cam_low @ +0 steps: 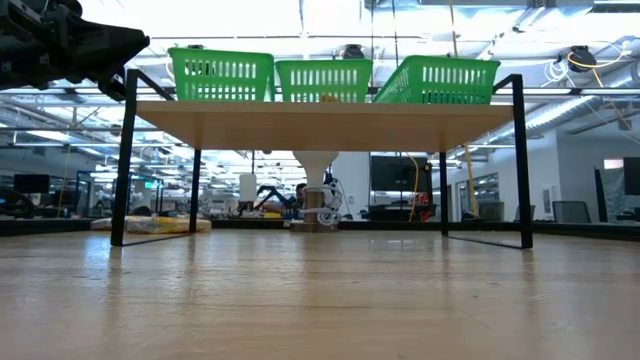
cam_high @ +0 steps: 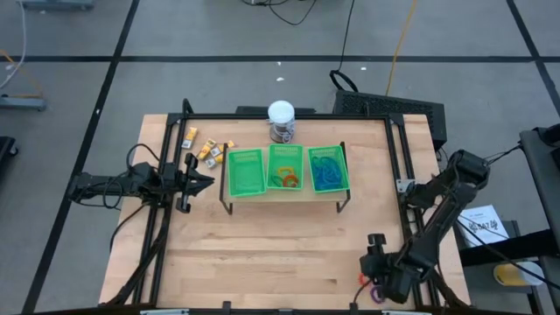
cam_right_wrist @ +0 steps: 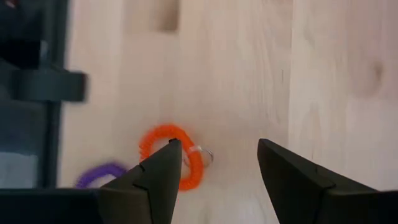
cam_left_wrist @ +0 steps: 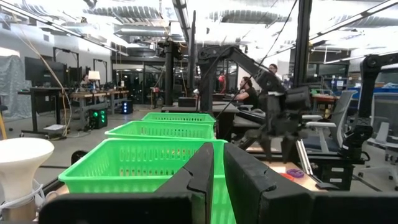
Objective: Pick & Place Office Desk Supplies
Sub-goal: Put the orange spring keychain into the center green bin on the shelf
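My right gripper (cam_high: 378, 271) (cam_right_wrist: 217, 152) hangs open near the table's near right corner, pointing steeply down. It is over an orange ring (cam_right_wrist: 163, 142) (cam_high: 363, 280) that lies flat on the wood; one fingertip partly covers the ring in the right wrist view. A purple ring (cam_right_wrist: 102, 174) lies beside it. Small yellow-and-white pieces (cam_high: 206, 149) lie at the far left. On a raised shelf, two of the three green trays hold orange and green rings (cam_high: 284, 178) and blue loops (cam_high: 329, 171). My left gripper (cam_high: 206, 181) (cam_left_wrist: 217, 180) waits shut at the left, level with the trays.
A white-topped round jar (cam_high: 281, 121) stands behind the trays. The shelf's black legs (cam_low: 124, 160) stand on the table at mid-depth. A black frame rail (cam_right_wrist: 43, 87) runs along the table's right side close to the rings. Bare wood (cam_high: 262, 254) lies in front of the shelf.
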